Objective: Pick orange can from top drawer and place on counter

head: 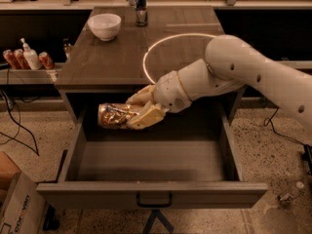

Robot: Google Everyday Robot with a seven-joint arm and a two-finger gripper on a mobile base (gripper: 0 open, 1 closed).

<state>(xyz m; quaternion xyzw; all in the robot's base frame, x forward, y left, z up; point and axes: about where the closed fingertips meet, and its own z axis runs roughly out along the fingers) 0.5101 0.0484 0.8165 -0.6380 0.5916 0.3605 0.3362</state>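
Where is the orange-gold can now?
Camera view, left of centre: the shiny orange-gold can lies sideways in the shut gripper over the rear of the open grey-brown wooden drawer, just below the wood-grain counter.

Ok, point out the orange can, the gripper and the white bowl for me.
orange can [111, 116]: camera view, its mottled side.
gripper [132, 113]: camera view, between the jaws, above the top drawer [204, 194].
white bowl [104, 27]: camera view, its outer wall.

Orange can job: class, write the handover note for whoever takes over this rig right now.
Tool: shut on the orange can, which lies sideways in its grip.
Where: the can hangs above the floor of the open top drawer, below the counter edge.
Done: can grasped, off the drawer floor.
Left: raise it clear, carry it over the counter, set it down, release.
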